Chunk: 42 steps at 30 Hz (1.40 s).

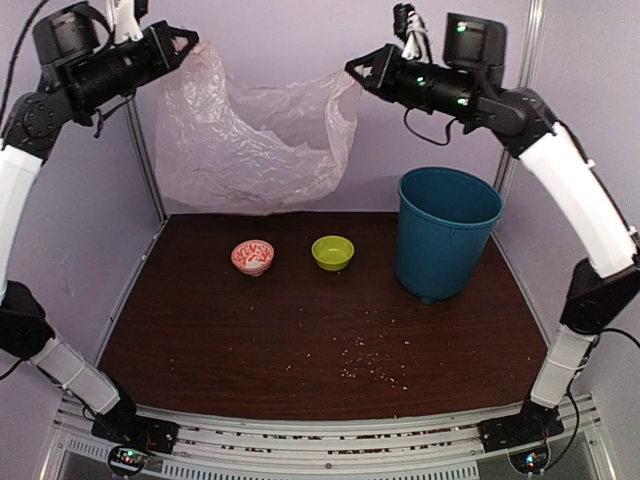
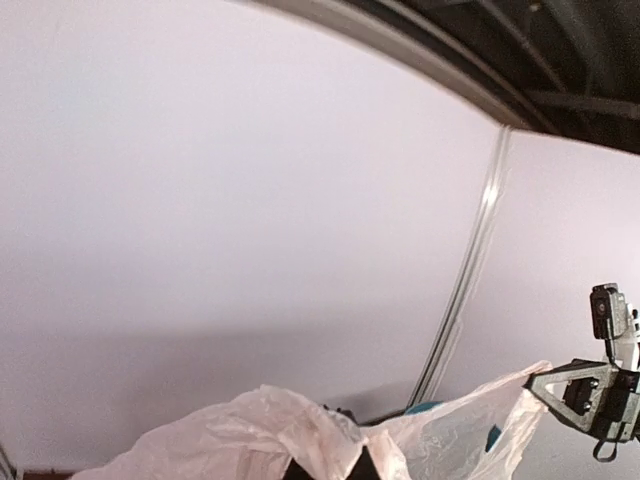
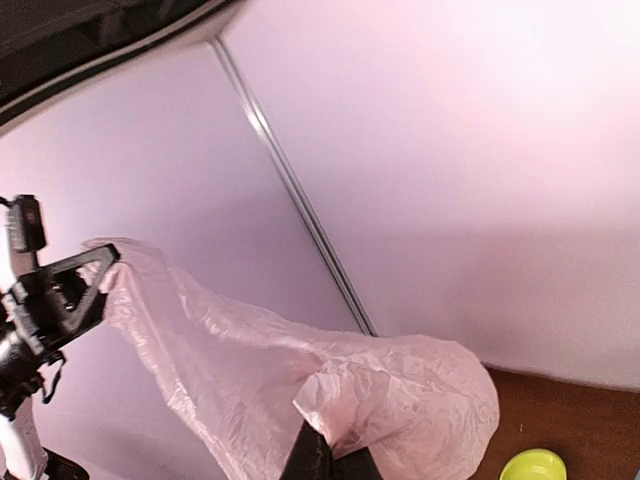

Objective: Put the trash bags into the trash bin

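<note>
Fingers of the left gripper (image 1: 190, 47) pinch one top corner of the trash bag (image 1: 250, 140), which hangs spread in mid-air; the right gripper (image 1: 356, 70) clamps its other corner. Farther right, the trash bin (image 1: 447, 230) stands apart and below, so carrying over and lowering in seem left to do.

Dark worktop (image 1: 250, 330) carries 3 vessels — red-patterned bowl (image 1: 253, 256), lime-green bowl (image 1: 333, 252) near it, teal trash bin (image 1: 447, 233) at right — plus scattered crumbs (image 1: 372, 362) toward the near edge.

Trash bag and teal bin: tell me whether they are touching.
Apart. The top external view shows bare wall between the hanging trash bag and the trash bin.
</note>
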Motion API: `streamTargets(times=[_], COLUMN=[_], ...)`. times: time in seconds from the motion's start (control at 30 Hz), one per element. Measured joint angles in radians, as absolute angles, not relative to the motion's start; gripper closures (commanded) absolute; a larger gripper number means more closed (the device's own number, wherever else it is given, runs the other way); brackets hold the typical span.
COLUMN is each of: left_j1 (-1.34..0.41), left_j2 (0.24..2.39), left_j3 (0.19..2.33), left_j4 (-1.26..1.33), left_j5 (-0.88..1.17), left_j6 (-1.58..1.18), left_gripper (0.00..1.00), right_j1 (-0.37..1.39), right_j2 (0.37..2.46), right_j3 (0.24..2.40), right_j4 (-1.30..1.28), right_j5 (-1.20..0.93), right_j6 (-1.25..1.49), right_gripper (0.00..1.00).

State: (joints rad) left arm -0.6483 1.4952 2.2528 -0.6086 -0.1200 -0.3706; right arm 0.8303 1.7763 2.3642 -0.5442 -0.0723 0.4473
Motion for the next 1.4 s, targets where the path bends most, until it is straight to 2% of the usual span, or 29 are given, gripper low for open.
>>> streamTargets(times=[0.17, 0.27, 0.4, 0.5, 0.57, 0.67, 0.8, 0.9, 1.2, 1.4], left_j1=[-0.671, -0.698, -0.854, -1.03, -1.126, -1.187, -1.186, -1.186, -1.147, -0.916], left_j2=[1.242, 1.078, 0.989, 1.052, 0.987, 0.886, 0.842, 0.854, 1.004, 1.148], left_j3=[1.962, 1.585, 0.971, 0.72, 0.702, 0.821, 1.06, 1.152, 1.182, 1.188], left_j4=[-0.402, -0.3, -0.263, -0.429, -0.534, -0.543, -0.493, -0.489, -0.586, -0.621], left_j5=[-0.028, -0.032, -0.081, -0.083, -0.095, -0.126, -0.213, -0.274, -0.369, -0.268], left_j6=[-0.229, -0.204, -0.266, -0.374, -0.455, -0.515, -0.535, -0.53, -0.556, -0.593], left_gripper=[1.0, 1.0, 1.0, 1.0, 1.0, 1.0, 1.0, 1.0, 1.0, 1.0], right_j1=[0.949, 0.956, 0.948, 0.967, 1.015, 1.133, 1.161, 1.121, 0.971, 0.878], right_j2=[1.429, 1.319, 1.384, 1.498, 1.477, 1.28, 1.074, 1.047, 1.235, 1.407], right_j3=[1.932, 1.6, 1.226, 1.03, 0.955, 0.96, 1.153, 1.254, 1.262, 1.317], right_j4=[-0.358, -0.237, -0.2, -0.324, -0.43, -0.476, -0.442, -0.406, -0.418, -0.429], right_j5=[-0.064, -0.047, -0.05, -0.086, -0.111, -0.157, -0.174, -0.16, -0.147, -0.136], right_j6=[0.311, 0.321, 0.393, 0.444, 0.461, 0.479, 0.49, 0.49, 0.537, 0.577], right_gripper=[1.0, 1.0, 1.0, 1.0, 1.0, 1.0, 1.0, 1.0, 1.0, 1.0])
